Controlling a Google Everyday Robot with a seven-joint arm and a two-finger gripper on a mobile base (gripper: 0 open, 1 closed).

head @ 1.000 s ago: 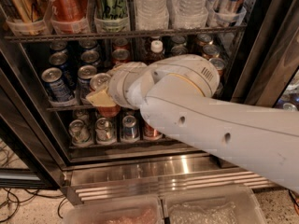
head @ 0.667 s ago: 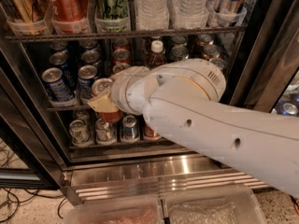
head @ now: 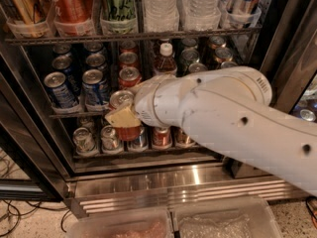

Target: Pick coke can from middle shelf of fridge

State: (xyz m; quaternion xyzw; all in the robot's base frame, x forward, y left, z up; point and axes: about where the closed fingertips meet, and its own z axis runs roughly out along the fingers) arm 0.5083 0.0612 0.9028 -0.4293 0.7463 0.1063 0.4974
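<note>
My gripper (head: 125,119) reaches into the fridge (head: 173,178) from the right and is shut on the coke can (head: 128,132), a short red can with a silver lid. A tan finger pad (head: 122,118) presses on its front. The can is held in front of the middle shelf (head: 64,115), at the rack's front edge and just below it. More red cans (head: 130,76) stand in the row behind it. My white arm hides the right half of the middle shelf.
Blue cans (head: 94,86) stand left of the held can, and a white-capped bottle (head: 166,58) behind it. The top rack (head: 133,35) carries tall cans and water bottles. Short cans (head: 110,137) line the lower shelf. Clear bins (head: 124,226) sit below, cables (head: 15,212) at the left floor.
The gripper with the red can has moved outward, from among the shelf's cans to just in front of the rack's edge. The arm followed.
</note>
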